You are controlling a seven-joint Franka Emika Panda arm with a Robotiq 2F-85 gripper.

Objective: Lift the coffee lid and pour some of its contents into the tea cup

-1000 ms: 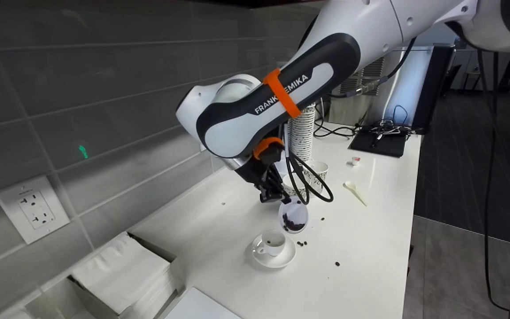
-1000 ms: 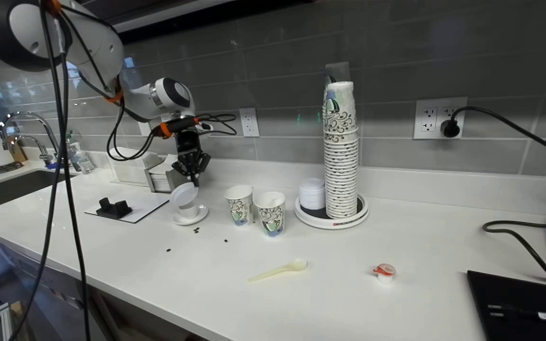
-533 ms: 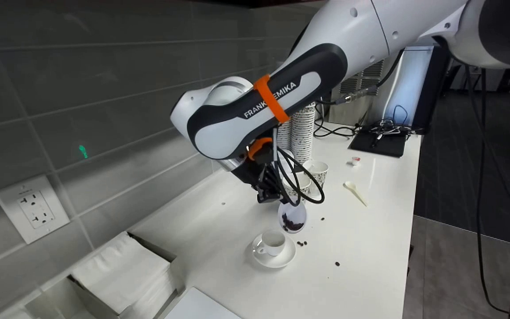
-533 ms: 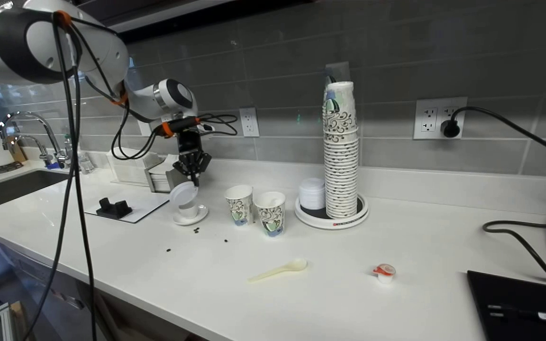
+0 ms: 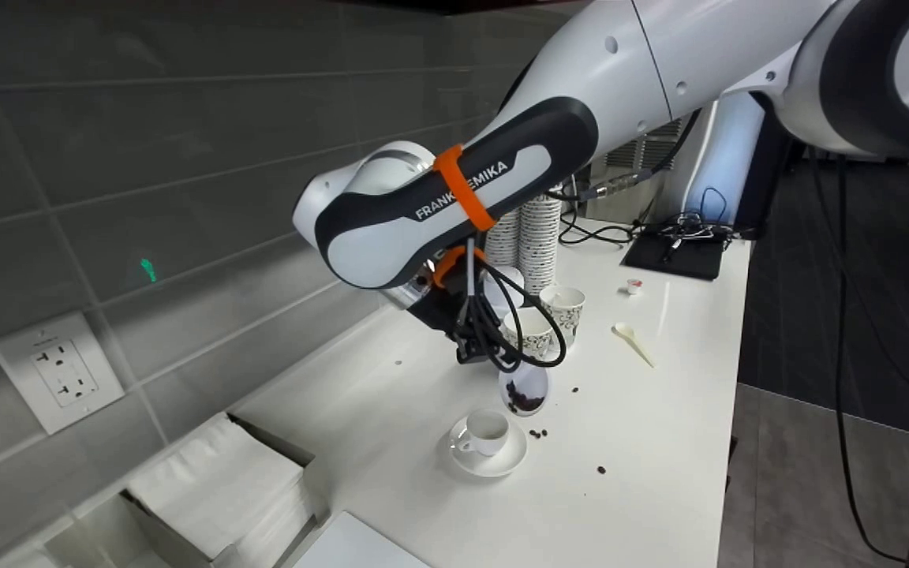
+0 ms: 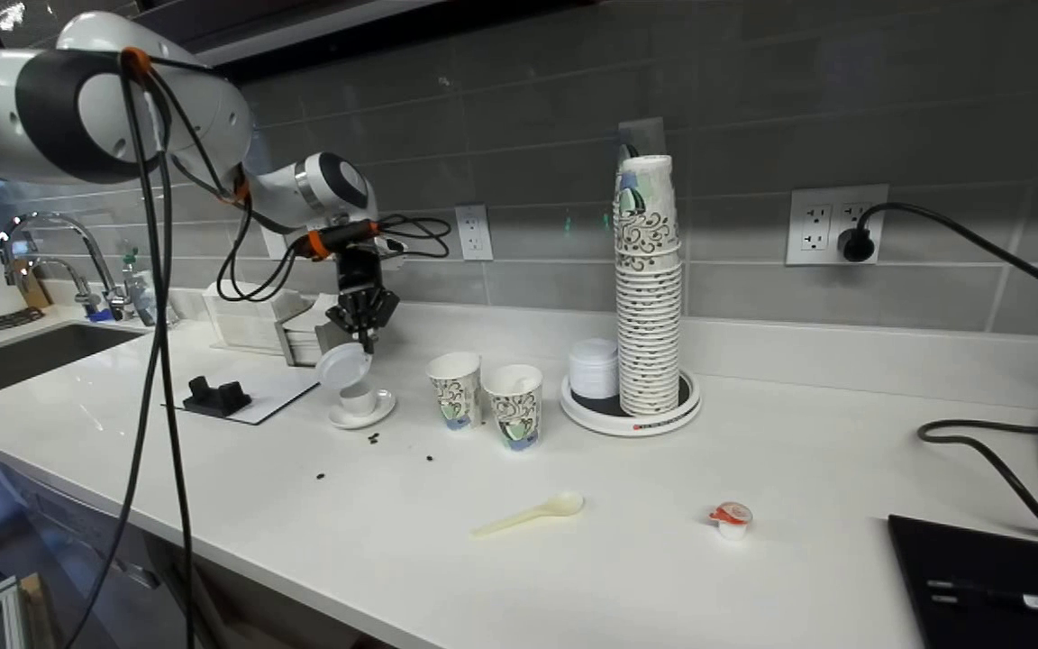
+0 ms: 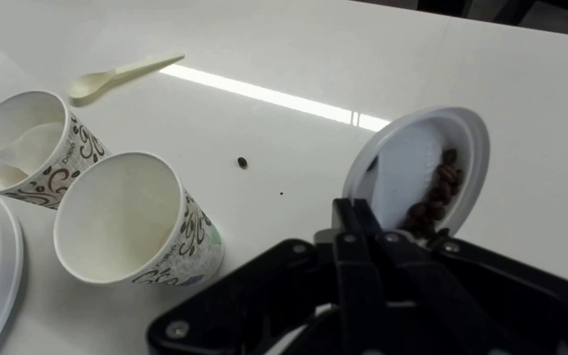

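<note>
While the gripper, jaws pinched nearly together, holds the lid raised and tilted near the cup, lifting looks done. Pouring seems unfinished, since a good many beans lie in the lid

From the coffee lid in the wrist view, paper cups block our nine o'clock. We can pass at three.
</note>
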